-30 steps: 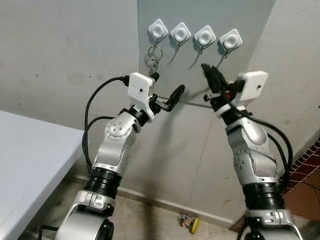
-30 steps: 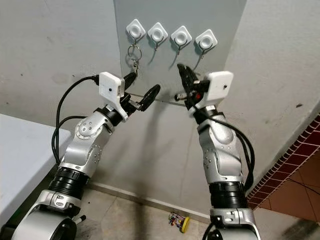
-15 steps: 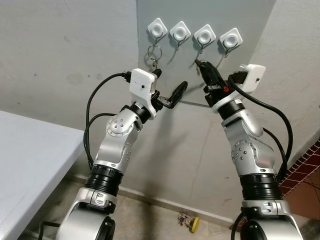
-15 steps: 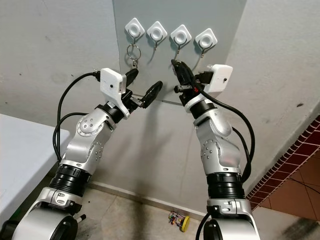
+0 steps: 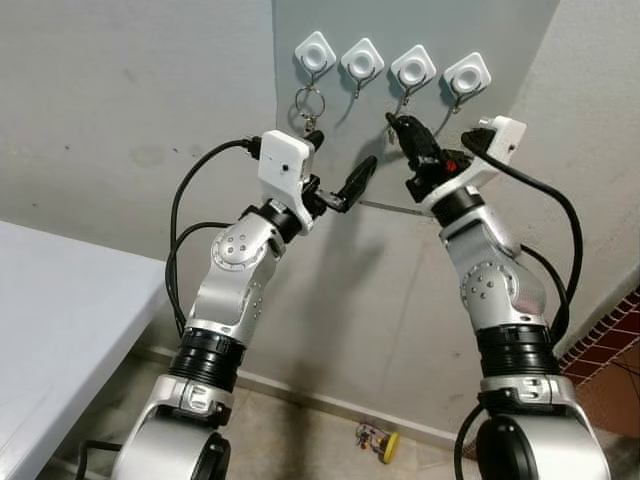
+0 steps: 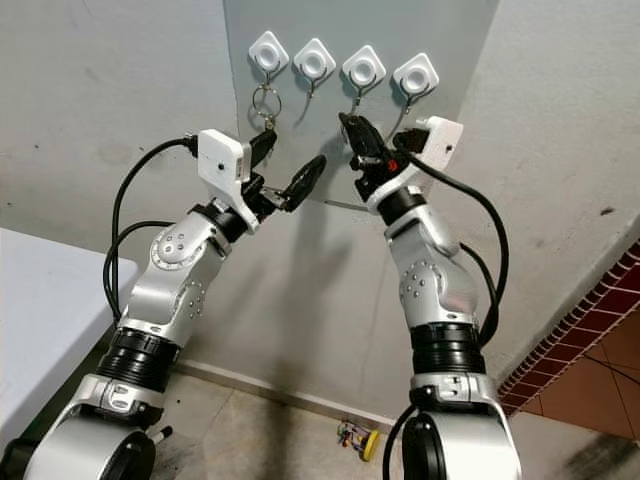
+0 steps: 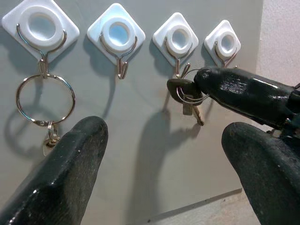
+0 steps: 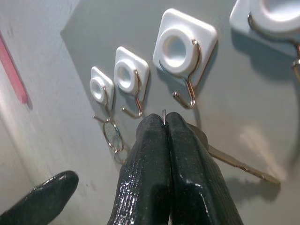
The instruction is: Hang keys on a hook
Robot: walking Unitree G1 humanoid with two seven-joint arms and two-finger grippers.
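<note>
Since the frame 1 s ago, right gripper (image 5: 397, 127) has turned and shifted a little toward the robot's left, still just under the third hook, w/ its white wrist camera box now tilted behind it. Left arm has barely shifted.

Biggest first: pale grey plaster wall (image 5: 120, 110) fills the background, w/ a smooth darker grey rectangular panel (image 5: 500, 25) fixed on it. White flat table top (image 5: 60, 310) sits at lower left. Grey floor below; a small yellow-and-multicolour object (image 5: 378, 440) lies near the skirting, too small to identify.

Both silver arms reach up at the panel. Left gripper (image 5: 338, 170) hovers below the row of hooks, black fingers (image 7: 70, 164) wide apart, holding nothing. Right gripper's fingers are pressed together, clamped on the wire split ring of a bunch of brass-coloured metal keys (image 7: 190, 101); keys hang just below the third hook, ring close to its tip — can't tell if touching.

Four white diamond-shaped adhesive wall hooks (image 7: 119, 35) w/ metal wire hooks sit in a row across the panel top. Leftmost one carries a plain silver key ring (image 7: 45, 100) w/ a small tag dangling under it, just above the left gripper.
</note>
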